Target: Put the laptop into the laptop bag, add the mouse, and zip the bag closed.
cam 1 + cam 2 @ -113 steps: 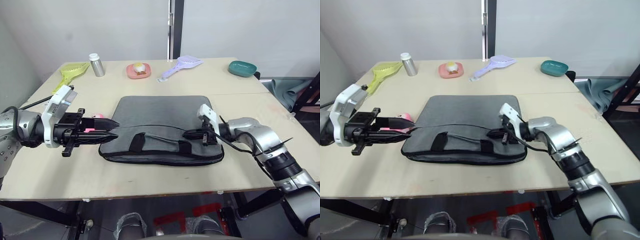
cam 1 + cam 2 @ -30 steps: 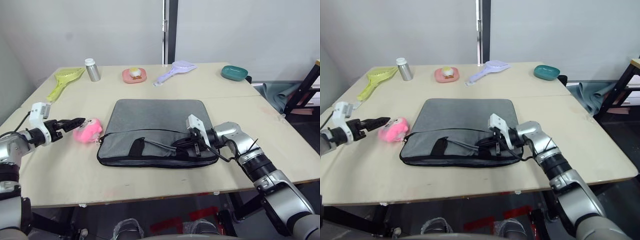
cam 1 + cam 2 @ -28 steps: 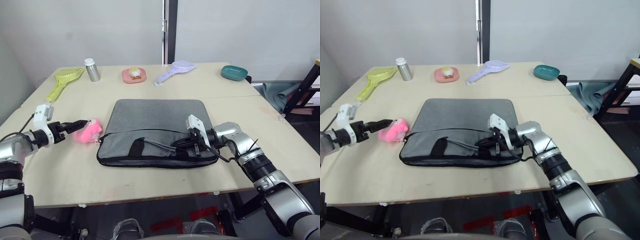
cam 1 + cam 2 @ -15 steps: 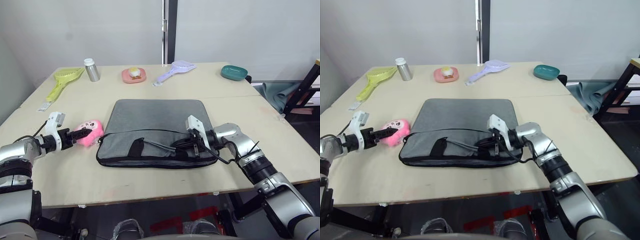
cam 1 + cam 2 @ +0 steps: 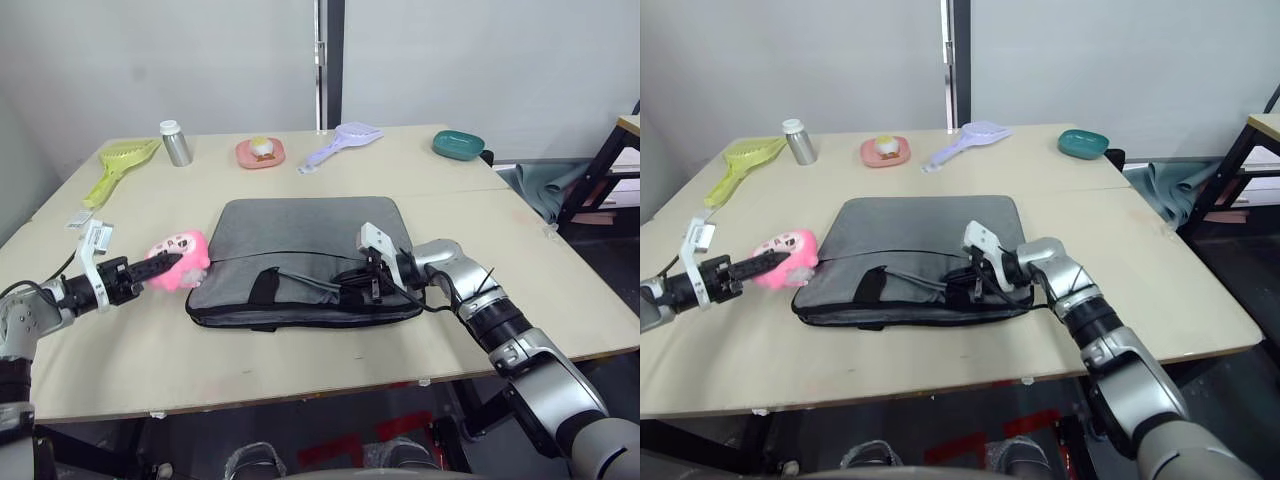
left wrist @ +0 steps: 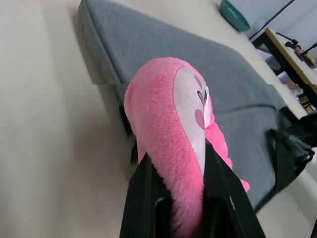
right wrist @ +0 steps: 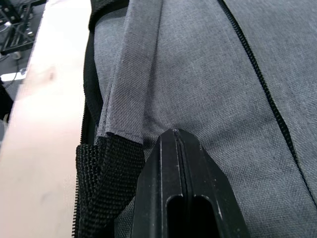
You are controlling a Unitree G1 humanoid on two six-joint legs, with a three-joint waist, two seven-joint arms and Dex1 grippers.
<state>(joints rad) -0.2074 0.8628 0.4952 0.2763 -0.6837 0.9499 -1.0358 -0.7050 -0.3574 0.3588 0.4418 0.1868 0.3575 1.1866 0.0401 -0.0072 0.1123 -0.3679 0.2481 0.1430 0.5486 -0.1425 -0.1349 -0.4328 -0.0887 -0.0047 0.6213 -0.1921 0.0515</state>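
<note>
Jaws of the left gripper (image 5: 168, 265) clamp a pink plush toy (image 5: 180, 260) beside the laptop bag (image 5: 300, 250) on the worktop (image 5: 330, 335), right gripper (image 5: 970, 276) jaws pressed together on the bag's top by its strap; zipping appears in hand, needing the pull.

The laptop bag (image 5: 300, 240) is matt grey woven cloth, the plush toy (image 6: 171, 134) fuzzy pink fabric, the table (image 5: 300, 350) pale smooth wood.
</note>
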